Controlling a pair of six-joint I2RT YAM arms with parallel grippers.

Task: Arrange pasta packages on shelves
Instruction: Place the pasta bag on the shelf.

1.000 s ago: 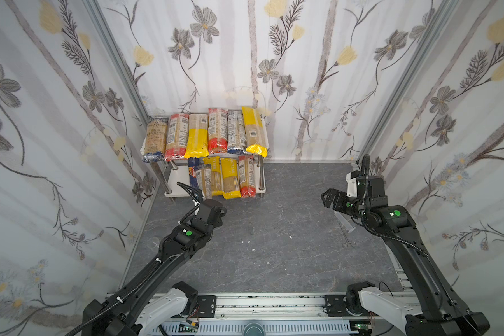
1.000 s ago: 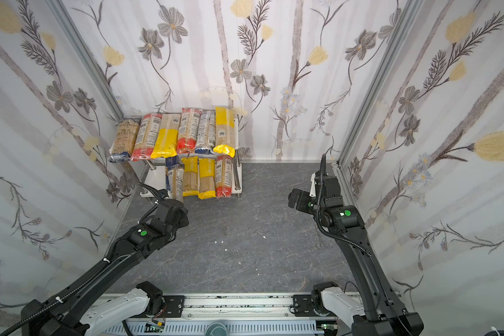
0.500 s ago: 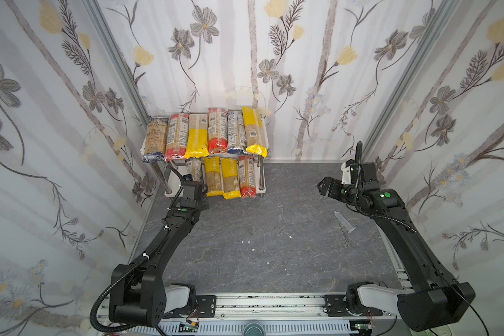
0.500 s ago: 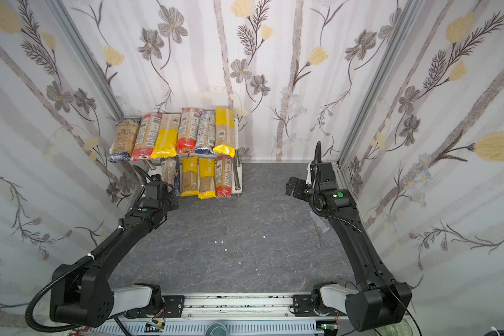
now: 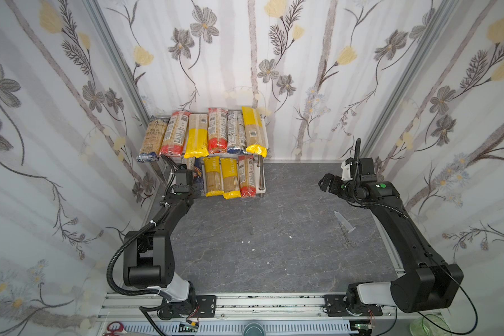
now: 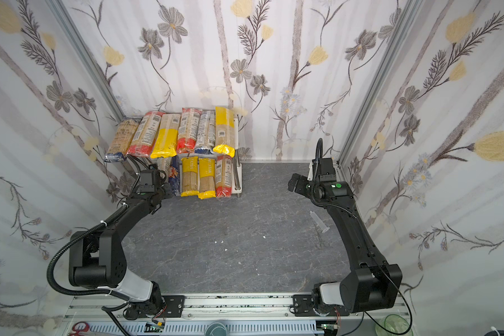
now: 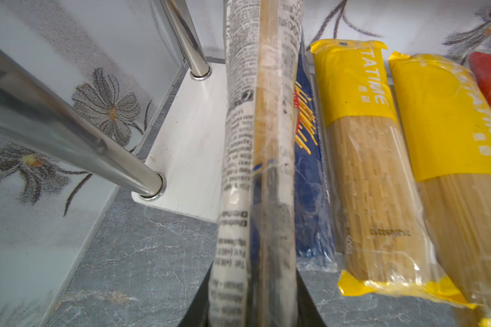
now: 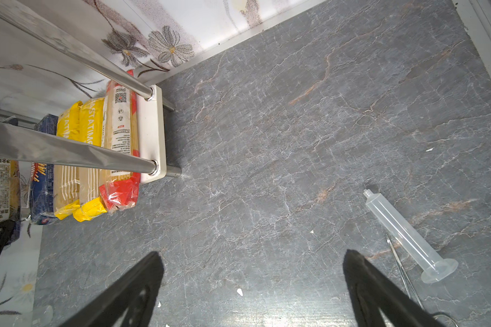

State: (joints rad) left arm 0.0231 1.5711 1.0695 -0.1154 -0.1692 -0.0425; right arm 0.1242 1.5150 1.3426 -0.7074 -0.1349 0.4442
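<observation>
A bimanual robot faces a small two-tier rack of shelves (image 5: pixel 259 177) standing in the far left corner of a grey stone-patterned table (image 5: pixel 274 232), against floral wallpaper.

Six pasta packages (image 5: pixel 204 131) lie side by side on the top board, their yellow, red and dark ends pointing toward the robot. On the lower board, seen in both top views, lie a dark blue packet (image 5: pixel 198 174), two yellow-labelled packets (image 5: pixel 213 177) and a red-ended packet (image 5: pixel 247 177).

The left gripper (image 7: pixel 253 305) is at the lower board's open front, clamped on a pale packet with a white printed label (image 7: pixel 255 141). In the left wrist view this packet reaches in over the white board (image 7: pixel 187 136), just beside the dark blue packet (image 7: pixel 309 170) and between it and a shiny metal post (image 7: pixel 97 147). Whether it rests on the board cannot be told.

The right gripper (image 8: pixel 253 283) hovers above bare table on the right side, well apart from the rack, its jaws spread wide and holding nothing. Near it on the table lie a clear plastic syringe (image 8: pixel 408 235) and thin metal forceps (image 5: pixel 346 238).
</observation>
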